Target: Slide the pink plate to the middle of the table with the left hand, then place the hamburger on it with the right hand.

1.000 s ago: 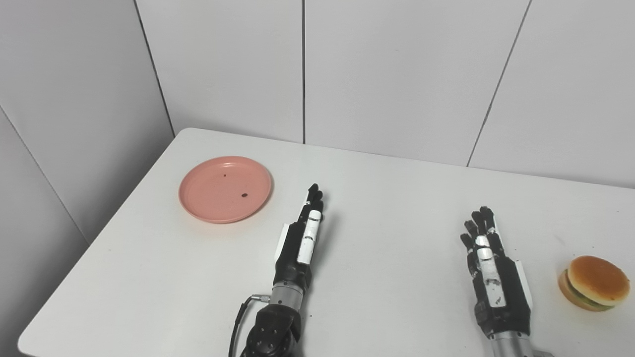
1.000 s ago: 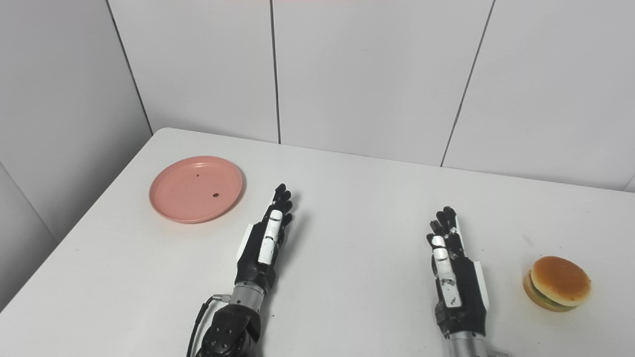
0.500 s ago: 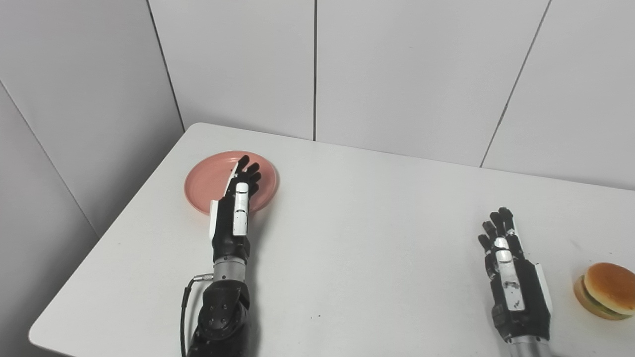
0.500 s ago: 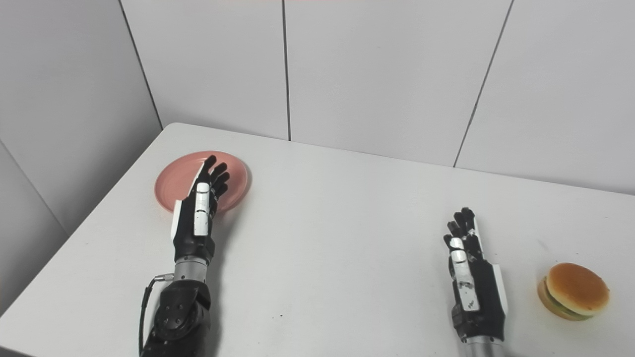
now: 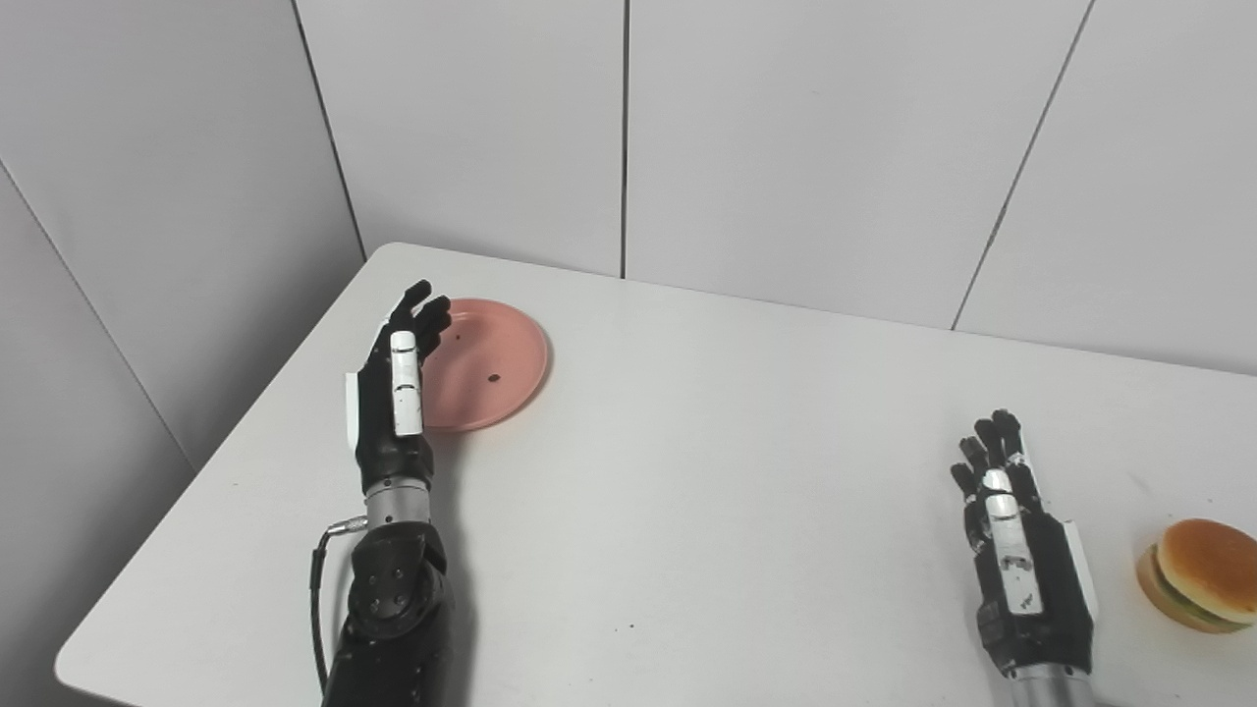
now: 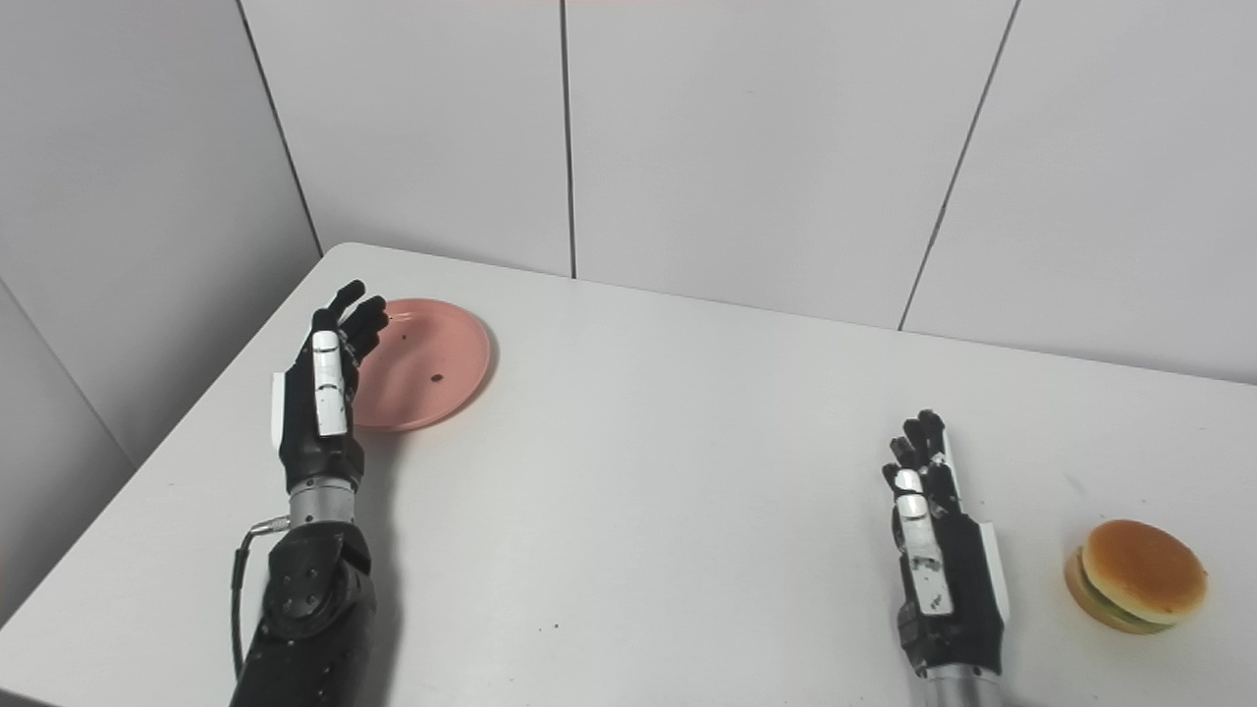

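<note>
Shifted off the plate's middle, the left robot hand [image 5: 395,412], fingers spread, now stands at the left rim of the round pink plastic plate [image 5: 491,363] near the white tabletop's [image 5: 707,471] far-left corner, seemingly placed to push it toward the centre. The right robot hand [image 5: 1021,560] waits spread beside the round toy hamburger [image 5: 1198,587] at the right edge.

Black-and-white robot hand [image 5: 395,403], silver wrist
</note>
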Controlling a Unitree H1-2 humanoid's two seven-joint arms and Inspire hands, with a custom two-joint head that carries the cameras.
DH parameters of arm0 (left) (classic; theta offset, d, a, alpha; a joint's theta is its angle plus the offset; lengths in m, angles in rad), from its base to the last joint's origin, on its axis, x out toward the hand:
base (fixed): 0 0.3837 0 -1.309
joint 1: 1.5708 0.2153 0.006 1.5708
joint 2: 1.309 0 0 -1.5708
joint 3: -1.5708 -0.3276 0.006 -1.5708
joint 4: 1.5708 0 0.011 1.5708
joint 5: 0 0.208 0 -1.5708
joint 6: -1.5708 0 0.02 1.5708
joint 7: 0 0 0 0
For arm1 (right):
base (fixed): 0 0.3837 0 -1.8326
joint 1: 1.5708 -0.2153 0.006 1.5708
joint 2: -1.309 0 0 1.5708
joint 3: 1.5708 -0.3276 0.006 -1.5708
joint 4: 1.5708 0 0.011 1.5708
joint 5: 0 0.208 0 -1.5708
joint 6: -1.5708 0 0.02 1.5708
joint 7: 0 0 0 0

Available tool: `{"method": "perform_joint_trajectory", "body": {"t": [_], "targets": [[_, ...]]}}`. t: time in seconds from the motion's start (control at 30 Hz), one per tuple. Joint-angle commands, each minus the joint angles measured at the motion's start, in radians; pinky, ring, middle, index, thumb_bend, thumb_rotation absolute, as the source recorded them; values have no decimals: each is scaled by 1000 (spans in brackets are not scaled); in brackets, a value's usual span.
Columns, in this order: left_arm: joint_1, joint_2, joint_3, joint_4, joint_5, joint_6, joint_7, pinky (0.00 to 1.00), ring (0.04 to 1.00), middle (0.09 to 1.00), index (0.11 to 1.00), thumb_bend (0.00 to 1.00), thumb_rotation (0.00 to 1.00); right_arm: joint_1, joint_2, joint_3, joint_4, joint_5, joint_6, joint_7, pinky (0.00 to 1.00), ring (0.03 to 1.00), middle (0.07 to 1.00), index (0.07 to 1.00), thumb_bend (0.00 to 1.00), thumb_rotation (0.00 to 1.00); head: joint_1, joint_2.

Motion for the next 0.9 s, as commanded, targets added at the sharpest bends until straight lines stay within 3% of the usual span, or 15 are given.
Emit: {"method": "perform_joint_trajectory", "body": {"t": [0.0, 0.3, 0.47, 0.8, 0.87], "targets": [[-50, 29, 13, 6, 13, -76, 26, 790, 740, 720, 722, 639, 1000, 45, -21, -15, 44, 0, -28, 9, 1000, 1000, 1000, 1000, 588, 792, -2, 1], [-84, 67, 70, 46, -19, -70, 79, 820, 725, 686, 675, 661, 1000, 46, -18, -15, 46, 2, -36, 10, 1000, 1000, 1000, 1000, 582, 788, -4, 4], [-98, 85, 91, 65, -23, -85, 103, 771, 696, 675, 670, 656, 1000, 52, -21, -12, 31, 2, -26, 14, 1000, 1000, 1000, 1000, 556, 800, -4, 7], [-125, 141, 121, 184, -34, -141, 129, 704, 675, 676, 685, 665, 1000, 56, -18, -16, 20, 13, -10, 13, 1000, 1000, 1000, 1000, 581, 773, -7, 13], [-131, 151, 122, 218, -37, -143, 130, 728, 681, 675, 681, 676, 1000, 56, -17, -16, 21, 7, -12, 9, 1000, 1000, 1000, 1000, 597, 757, -11, 13]]}}
